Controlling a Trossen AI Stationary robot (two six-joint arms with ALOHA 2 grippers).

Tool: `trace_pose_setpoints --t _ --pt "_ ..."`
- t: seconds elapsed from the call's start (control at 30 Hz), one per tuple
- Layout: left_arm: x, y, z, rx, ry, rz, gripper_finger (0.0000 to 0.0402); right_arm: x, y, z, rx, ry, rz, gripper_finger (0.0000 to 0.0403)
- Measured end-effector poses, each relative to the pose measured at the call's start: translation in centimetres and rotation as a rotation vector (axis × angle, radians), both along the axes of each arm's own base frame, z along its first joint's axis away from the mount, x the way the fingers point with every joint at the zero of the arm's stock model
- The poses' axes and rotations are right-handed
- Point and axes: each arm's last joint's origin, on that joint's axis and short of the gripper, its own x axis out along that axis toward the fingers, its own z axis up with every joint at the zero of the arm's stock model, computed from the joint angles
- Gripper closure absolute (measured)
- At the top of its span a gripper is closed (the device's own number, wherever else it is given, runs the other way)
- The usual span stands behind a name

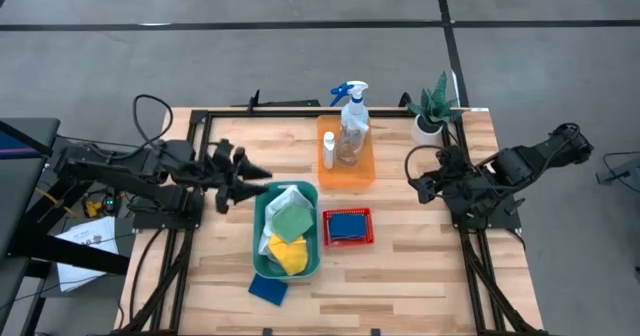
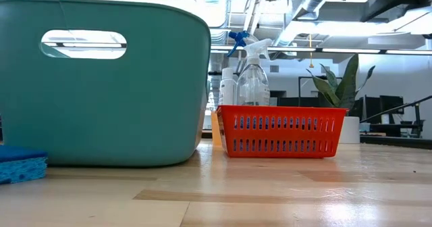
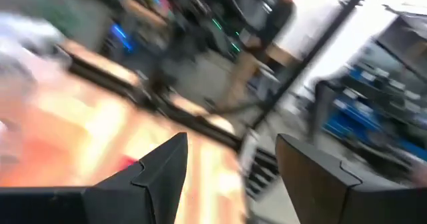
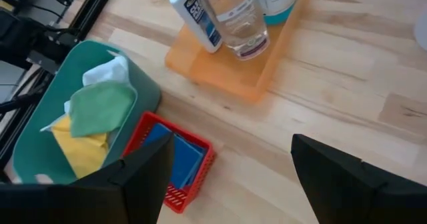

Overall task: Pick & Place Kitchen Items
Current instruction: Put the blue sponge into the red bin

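Cloths (image 1: 287, 228): soft, crumpled, in smooth teal bin (image 1: 262, 256) just beside left end effector (image 1: 262, 173), fingers apart, empty.
Sponge (image 4: 177, 159): flat rectangle in slotted red basket (image 1: 347, 242).
Right end effector (image 1: 413, 179): apart, empty.
High and low views: sponge (image 2: 20, 163) on wooden worktop (image 2: 270, 193).

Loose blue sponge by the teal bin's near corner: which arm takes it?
Left, probably. The left gripper hangs open beside the teal bin, nearer the blue sponge; the right gripper sits open beyond the red basket.
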Motion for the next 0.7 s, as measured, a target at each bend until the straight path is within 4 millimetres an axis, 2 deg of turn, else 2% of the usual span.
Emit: trace_pose_setpoints --t 0.2,0.4,0.53,0.7 --pt "-0.6 -2.2 -0.6 -0.183 0.105 -0.321 0.0179 -0.2 0.2 0.0 -0.01 -0.006 -0.002 0.0112" --pt "-2.1 -5.2 -2.0 -0.395 0.379 -0.551 0.0179 -0.2 0.2 0.0 -0.011 -0.005 -0.003 0.0112" --pt "-3.8 -7.1 -3.4 -0.494 0.628 -0.585 0.0179 -0.2 0.2 0.0 -0.01 -0.006 -0.004 0.0112" --pt "-5.7 -8.4 -4.8 -0.495 0.813 -0.483 0.0179 -0.1 0.2 0.0 -0.006 -0.012 -0.005 0.0112"
